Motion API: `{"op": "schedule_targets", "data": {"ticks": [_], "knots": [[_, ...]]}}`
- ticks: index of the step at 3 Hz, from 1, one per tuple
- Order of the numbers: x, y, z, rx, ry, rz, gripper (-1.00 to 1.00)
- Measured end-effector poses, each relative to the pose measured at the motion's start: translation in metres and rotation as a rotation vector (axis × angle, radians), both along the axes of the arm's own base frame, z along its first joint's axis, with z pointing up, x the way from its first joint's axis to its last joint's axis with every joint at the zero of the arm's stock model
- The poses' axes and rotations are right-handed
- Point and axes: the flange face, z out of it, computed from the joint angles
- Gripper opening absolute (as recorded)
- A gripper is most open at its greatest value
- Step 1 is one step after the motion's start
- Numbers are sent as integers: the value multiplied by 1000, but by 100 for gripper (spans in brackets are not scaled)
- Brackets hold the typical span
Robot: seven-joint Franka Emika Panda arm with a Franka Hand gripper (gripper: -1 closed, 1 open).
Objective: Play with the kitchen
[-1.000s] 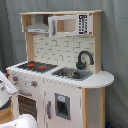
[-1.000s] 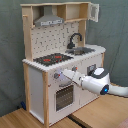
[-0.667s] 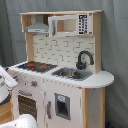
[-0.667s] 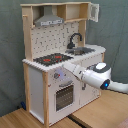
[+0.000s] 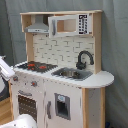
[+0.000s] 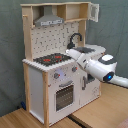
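The kitchen (image 5: 65,97) (image 6: 37,85) is a white and light-wood toy unit that stands upright in both exterior views. Its black hob (image 5: 36,65) (image 6: 52,59) has red rings, and the black faucet (image 5: 84,57) (image 6: 75,38) curves over the sink (image 5: 72,74). Knobs (image 6: 56,76) sit above the closed oven door (image 6: 65,95). In the second exterior view my gripper (image 6: 69,51) hovers at the front corner of the hob, on the white arm (image 6: 102,70) that reaches in from the second exterior view's right. In the first exterior view only a white part of the gripper (image 5: 4,69) shows at the left edge.
A grey hood (image 5: 39,27) (image 6: 49,21) and upper cabinets (image 5: 70,25) overhang the counter. A grey curtain (image 5: 115,45) hangs behind the unit. Wooden boards (image 6: 100,112) lie in front of it. A white rounded body (image 5: 20,121) fills the first exterior view's bottom left corner.
The gripper has risen from the knob and oven-door height up to the hob's front corner. In the first exterior view it has risen at the left edge.
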Motion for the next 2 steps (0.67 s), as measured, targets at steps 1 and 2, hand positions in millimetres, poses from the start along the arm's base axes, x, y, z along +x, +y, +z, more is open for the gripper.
{"op": "schedule_targets", "data": {"ticks": [1,2], "knots": [[-17,0,31,47,-51,-34,100],[-35,0,61,104,-100,-76,100]]}}
